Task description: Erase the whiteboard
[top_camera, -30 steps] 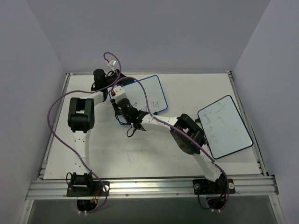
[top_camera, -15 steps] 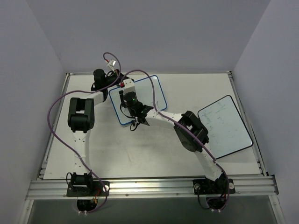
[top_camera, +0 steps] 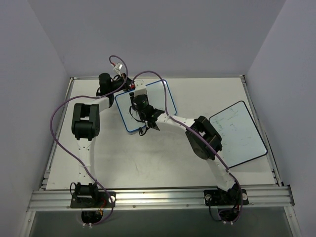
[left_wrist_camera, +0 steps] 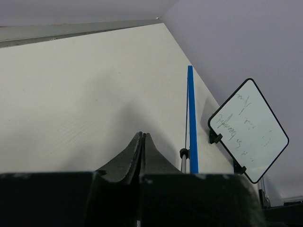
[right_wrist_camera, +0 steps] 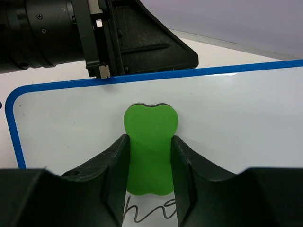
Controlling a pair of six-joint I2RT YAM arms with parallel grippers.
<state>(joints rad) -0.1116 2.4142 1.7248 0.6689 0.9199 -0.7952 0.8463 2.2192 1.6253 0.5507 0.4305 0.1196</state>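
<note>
Sliding farther across the whiteboard (right_wrist_camera: 246, 113), the right gripper (right_wrist_camera: 149, 142) is pinching a green eraser (right_wrist_camera: 149, 151); leftover writing (right_wrist_camera: 147, 213) is lying just near of it. Left gripper (left_wrist_camera: 142, 137) is sitting pressed together.

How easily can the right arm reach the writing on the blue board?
Probably easily: the right pincer holds the eraser against the board, and the writing sits just beside it, toward the wrist, with nothing between.

Left hand (left_wrist_camera: 142, 137) pinched shut; right hand (right_wrist_camera: 149, 140), arm (top_camera: 177, 123) stretched forward, clamps a green eraser (right_wrist_camera: 150, 156).
</note>
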